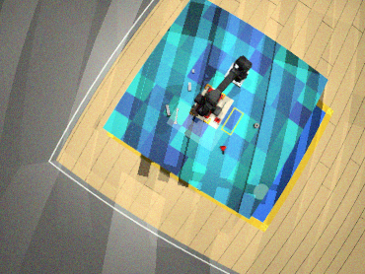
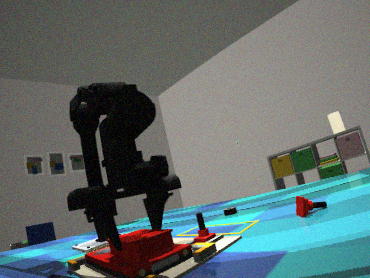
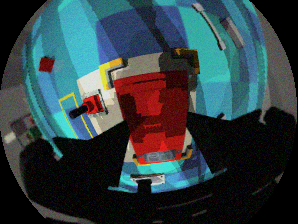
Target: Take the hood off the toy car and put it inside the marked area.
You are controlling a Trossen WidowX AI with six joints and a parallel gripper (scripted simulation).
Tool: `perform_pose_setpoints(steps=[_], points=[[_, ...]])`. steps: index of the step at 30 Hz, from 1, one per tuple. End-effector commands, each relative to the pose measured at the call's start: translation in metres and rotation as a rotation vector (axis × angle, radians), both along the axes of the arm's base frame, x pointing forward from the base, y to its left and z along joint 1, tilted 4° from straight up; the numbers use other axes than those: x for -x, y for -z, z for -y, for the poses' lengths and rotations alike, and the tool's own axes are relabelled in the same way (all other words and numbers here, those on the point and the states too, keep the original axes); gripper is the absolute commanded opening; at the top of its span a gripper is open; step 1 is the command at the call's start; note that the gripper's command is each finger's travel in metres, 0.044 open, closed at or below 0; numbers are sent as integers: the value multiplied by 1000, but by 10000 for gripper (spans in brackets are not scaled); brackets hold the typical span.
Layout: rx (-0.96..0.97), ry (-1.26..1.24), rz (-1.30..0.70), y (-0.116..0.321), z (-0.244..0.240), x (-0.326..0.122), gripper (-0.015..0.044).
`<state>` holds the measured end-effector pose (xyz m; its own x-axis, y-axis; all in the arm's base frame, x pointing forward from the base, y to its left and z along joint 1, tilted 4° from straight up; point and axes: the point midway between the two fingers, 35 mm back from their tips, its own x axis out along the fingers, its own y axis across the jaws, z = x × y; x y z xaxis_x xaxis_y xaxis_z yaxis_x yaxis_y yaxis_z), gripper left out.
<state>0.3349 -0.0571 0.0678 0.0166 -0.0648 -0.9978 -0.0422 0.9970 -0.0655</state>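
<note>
The red toy car [image 2: 100,258] sits on a pale board [image 2: 229,243] [image 3: 89,80]. Its hood [image 2: 150,243] [image 3: 155,117] is the raised red block on top and looks seated on the car. My gripper [image 2: 137,239] [image 3: 156,118] is shut on the hood, with one black finger down along each side. In the overhead view the arm covers the gripper and most of the car. The marked area [image 1: 229,118] [image 2: 250,227] [image 3: 66,97] is a yellow outline on the table just beside the board, with nothing inside it.
A red base with a black post [image 2: 204,235] [image 3: 92,105] stands on the board, between car and outline. A red piece with a black handle [image 1: 223,149] [image 2: 301,206] lies farther out. A small dark part [image 1: 256,125] [image 2: 230,211] lies past the outline. Grey bars [image 1: 189,87] [image 3: 232,32] lie opposite.
</note>
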Motion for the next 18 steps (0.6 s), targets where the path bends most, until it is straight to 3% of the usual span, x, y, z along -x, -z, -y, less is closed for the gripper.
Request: perform_pose_setpoints(steps=[1,18], points=[[-1,1,1,-4,0,0,0],[0,1,1,-15,-1,0,0]])
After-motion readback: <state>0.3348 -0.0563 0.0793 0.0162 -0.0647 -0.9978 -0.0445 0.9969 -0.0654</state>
